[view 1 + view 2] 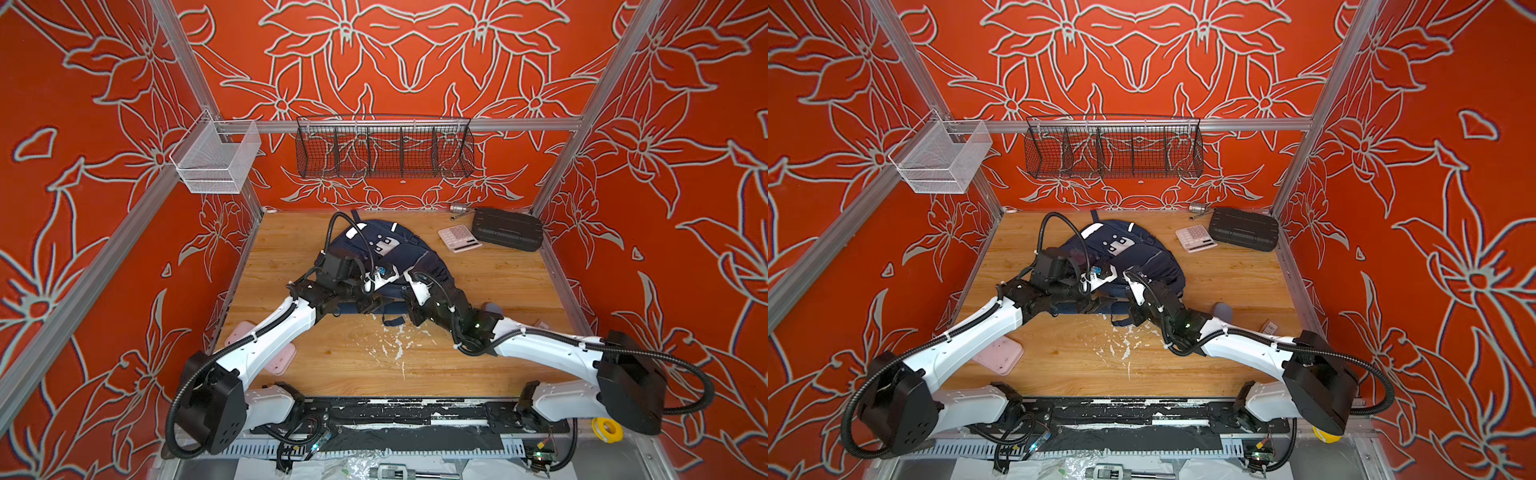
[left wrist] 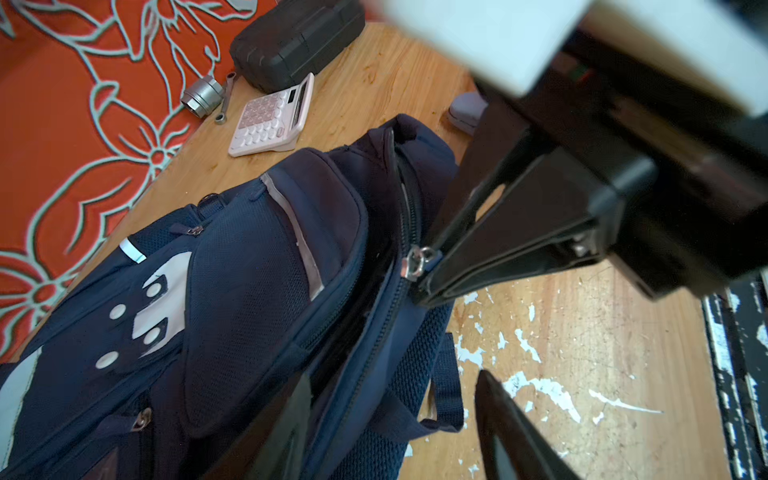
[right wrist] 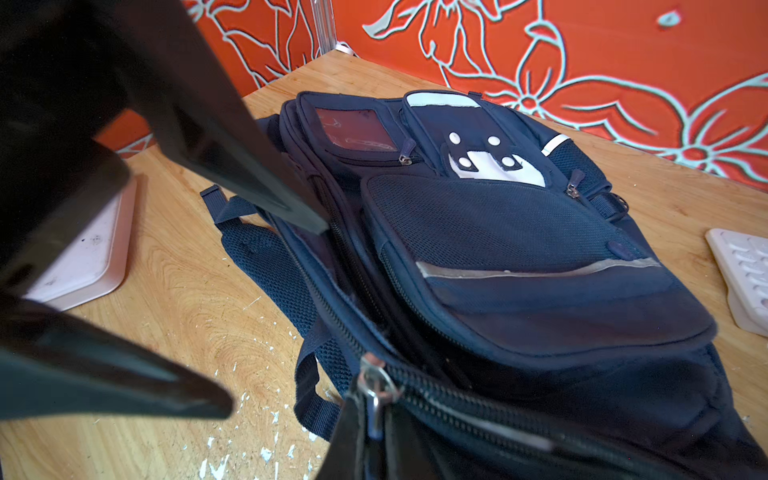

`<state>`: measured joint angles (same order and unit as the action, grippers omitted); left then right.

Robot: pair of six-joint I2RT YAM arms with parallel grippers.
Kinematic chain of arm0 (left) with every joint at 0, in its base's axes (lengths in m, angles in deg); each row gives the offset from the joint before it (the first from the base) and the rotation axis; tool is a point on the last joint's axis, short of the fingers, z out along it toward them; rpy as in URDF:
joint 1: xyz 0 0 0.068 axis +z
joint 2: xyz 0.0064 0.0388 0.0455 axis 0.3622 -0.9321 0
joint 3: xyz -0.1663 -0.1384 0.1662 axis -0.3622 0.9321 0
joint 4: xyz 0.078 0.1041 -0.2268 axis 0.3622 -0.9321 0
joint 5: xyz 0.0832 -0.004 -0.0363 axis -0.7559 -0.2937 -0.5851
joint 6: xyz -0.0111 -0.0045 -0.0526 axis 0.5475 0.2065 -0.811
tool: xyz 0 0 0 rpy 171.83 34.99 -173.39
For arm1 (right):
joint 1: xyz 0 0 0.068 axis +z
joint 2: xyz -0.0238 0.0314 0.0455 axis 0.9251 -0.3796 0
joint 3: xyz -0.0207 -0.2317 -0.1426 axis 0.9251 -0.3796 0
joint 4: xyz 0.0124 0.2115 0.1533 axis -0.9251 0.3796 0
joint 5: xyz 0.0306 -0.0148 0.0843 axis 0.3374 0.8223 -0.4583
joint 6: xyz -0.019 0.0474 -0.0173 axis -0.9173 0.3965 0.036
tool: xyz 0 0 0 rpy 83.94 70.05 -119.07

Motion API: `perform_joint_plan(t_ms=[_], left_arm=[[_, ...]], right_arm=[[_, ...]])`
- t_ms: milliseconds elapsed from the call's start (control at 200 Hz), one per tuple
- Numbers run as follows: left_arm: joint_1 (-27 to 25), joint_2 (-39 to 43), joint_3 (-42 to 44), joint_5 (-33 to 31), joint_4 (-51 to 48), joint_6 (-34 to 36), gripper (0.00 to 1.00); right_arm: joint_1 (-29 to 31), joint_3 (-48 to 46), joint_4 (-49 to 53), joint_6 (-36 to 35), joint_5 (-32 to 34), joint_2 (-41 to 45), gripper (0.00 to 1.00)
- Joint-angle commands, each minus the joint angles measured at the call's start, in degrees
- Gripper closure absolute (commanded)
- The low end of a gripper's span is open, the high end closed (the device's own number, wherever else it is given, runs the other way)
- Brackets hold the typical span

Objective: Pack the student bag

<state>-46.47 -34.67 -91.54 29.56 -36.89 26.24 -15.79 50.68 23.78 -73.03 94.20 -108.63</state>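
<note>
Navy-blue fabric backpack [image 1: 415, 254] lies on the wooden tabletop [image 1: 513, 280] directly beneath the left gripper [image 2: 395, 374], which hangs empty, fingers spread, one over the bag's main zip seam and the other over wood. Just right of it, the right gripper [image 2: 426, 284] is pinched on the silver metal zip pull [image 2: 415, 262]; a pink calculator [image 1: 459, 239] and a black ribbed plastic case [image 1: 508, 228] sit well beyond it.

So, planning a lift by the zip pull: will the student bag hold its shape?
Probably floppy: the student bag is soft fabric, lying slumped. Its loose straps would likely dangle. The zip pull alone may just drag the opening wider.
</note>
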Motion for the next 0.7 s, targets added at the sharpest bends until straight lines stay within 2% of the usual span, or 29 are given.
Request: perform_joint_plan(t_ms=[0, 95, 175, 265, 460, 555, 691], left_arm=[[-0.51, -2.08, -2.07, -0.99, 2.24, 0.9, 0.39], [-0.65, -5.12, -4.61, -1.54, -0.9, 2.38, 0.47], [-0.65, -7.46, -6.87, -2.13, -3.05, 3.58, 0.66], [-0.62, -9.53, -9.31, -1.72, -5.04, 4.27, 1.0], [-0.54, -6.66, -8.46, -4.59, -9.72, 7.73, 1.0], [-0.35, -4.13, -6.79, -5.39, -13.49, 11.57, 1.0], [-0.25, -0.52, -4.37, -4.89, -15.37, 12.74, 1.0]], right_arm=[[0.4, 0.27, -6.9, 1.42, -0.72, 2.65, 1.0], [0.4, -0.33, -7.61, 1.62, 0.1, 3.06, 1.0], [0.34, -0.08, -6.64, 1.12, -0.2, 3.51, 1.0], [-0.1, 1.35, -2.9, 0.43, 0.34, 3.63, 1.0], [-7.47, -2.29, 1.16, 5.68, 1.33, 8.67, 1.0], [-11.72, -3.27, 5.08, 3.18, 0.31, 11.11, 1.0], [-19.58, -4.24, 8.04, 0.5, -4.64, 12.08, 1.0]])
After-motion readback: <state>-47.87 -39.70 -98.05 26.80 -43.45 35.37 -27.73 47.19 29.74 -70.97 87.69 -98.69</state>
